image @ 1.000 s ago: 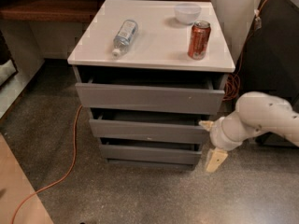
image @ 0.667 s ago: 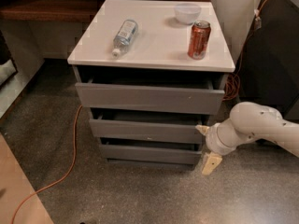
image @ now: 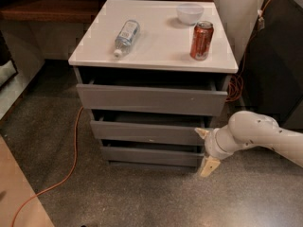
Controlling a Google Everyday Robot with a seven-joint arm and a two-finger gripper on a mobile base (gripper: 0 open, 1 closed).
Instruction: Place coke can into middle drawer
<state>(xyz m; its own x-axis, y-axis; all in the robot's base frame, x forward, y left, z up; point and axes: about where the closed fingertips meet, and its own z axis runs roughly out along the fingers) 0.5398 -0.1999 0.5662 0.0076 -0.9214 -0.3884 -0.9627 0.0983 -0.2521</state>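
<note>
Reaching in from the right edge of the frame, the white arm (image: 265, 138) runs low and almost level above the speckled floor (image: 142, 197). Its rounded forearm tapers to a wrist at the right side of the grey drawer cabinet. The gripper (image: 206, 149) sits at lower right of centre, just beside the right end of the middle drawer (image: 147, 132). Its two pale fingers (image: 209, 166) are spread apart, with nothing held between them. One points up and left toward the top corner of that drawer's front; the other angles down toward the floor, beside the bottom drawer (image: 151, 155).

The coke can (image: 201, 40) stands upright on the white cabinet top (image: 156, 46), in the upper right of the frame near the top's right front corner, well apart from the gripper. Just behind it sits a small white bowl (image: 190, 13). A clear water bottle (image: 126, 37) lies on its side toward the left of the same surface, cap pointing to the front.

Below the top, the wide top drawer (image: 151, 100) shows a dark gap above its front. The middle drawer has a narrower shadowed gap above it. An orange cable (image: 71, 169) curves across the floor at lower left.
</note>
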